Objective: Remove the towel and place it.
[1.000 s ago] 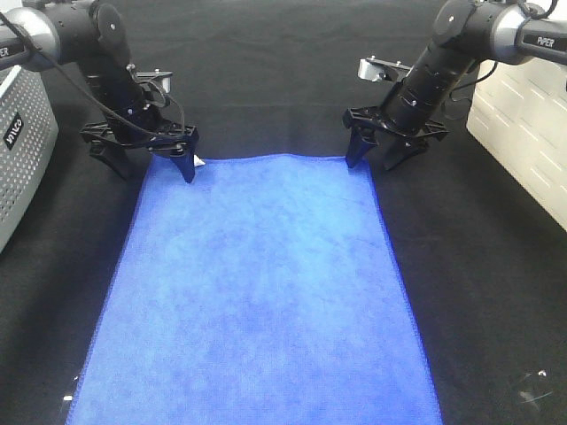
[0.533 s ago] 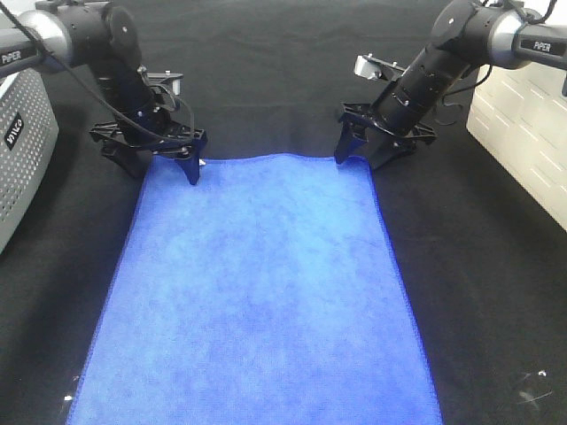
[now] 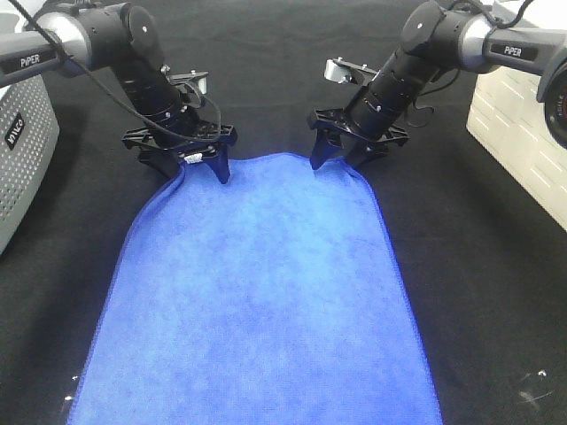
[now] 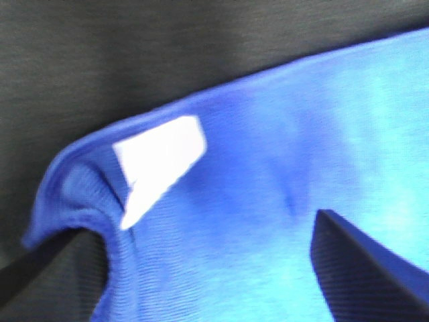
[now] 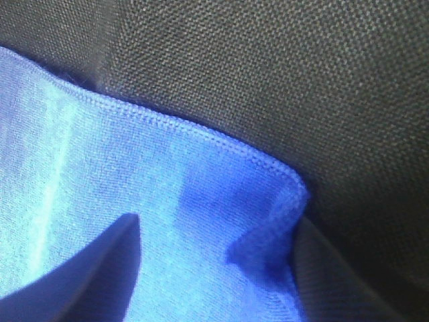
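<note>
towel: the towel point(image 3: 257, 292) lies spread flat on the black table cloth point(image 3: 483, 266). it fills the middle of the high view, and its near edge is cut off by the bottom of the frame. its far edge is narrower than the rest, with both far corners drawn in toward the middle.
left arm: it comes in from the far left, its forearm sloping down and inward and its wrist bent so the tool points at the cloth.
left gripper: the left gripper point(image 3: 192, 165) is on the far left corner of the towel. its fingers point(image 4: 362, 268) are spread wide, one on the towel and one at its edge, where the fabric bunches up.
tag: the white tag point(image 4: 157, 164) lies on the towel between those fingers.
right arm: it comes in from the far right, angled down and inward like the left one.
right gripper: the right gripper point(image 3: 338, 158) is on the far right corner. its fingers point(image 5: 80, 275) are apart, and the stitched corner is puckered between them.
sides: a grey perforated case point(image 3: 18, 150) stands at the left and a white box point(image 3: 523, 133) at the right.
</note>
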Controlling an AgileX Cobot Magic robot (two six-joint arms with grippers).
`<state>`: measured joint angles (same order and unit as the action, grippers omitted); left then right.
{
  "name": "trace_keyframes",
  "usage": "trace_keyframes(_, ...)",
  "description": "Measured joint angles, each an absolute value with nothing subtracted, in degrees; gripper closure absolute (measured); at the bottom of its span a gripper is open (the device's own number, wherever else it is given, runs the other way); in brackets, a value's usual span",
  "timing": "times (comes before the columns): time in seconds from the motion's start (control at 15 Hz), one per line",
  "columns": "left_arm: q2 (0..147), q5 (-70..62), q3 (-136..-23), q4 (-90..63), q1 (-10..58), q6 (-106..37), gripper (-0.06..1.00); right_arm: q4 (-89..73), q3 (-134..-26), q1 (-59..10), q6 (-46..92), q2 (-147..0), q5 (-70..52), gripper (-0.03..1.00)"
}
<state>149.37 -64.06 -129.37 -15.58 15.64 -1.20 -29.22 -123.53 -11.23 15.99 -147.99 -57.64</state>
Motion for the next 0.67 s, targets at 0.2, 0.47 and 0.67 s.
trace_keyframes(0.2, 149.5, -63.9, -129.4, -15.2, 15.6, -1.2, 0.33, -27.8, -123.5, -11.2, 16.0, -148.1, -57.5, 0.48)
trace_keyframes(0.47, 149.7, -63.0, -129.4, -13.1, 15.6, -1.2, 0.66, -25.8, -123.5, -11.2, 16.0, -148.2, -57.3, 0.82)
trace_keyframes(0.67, 149.9, -62.1, -129.4, -12.0, 16.1, -1.2, 0.91, -24.6, -123.5, -11.3, 16.8, -148.1, -57.1, 0.96)
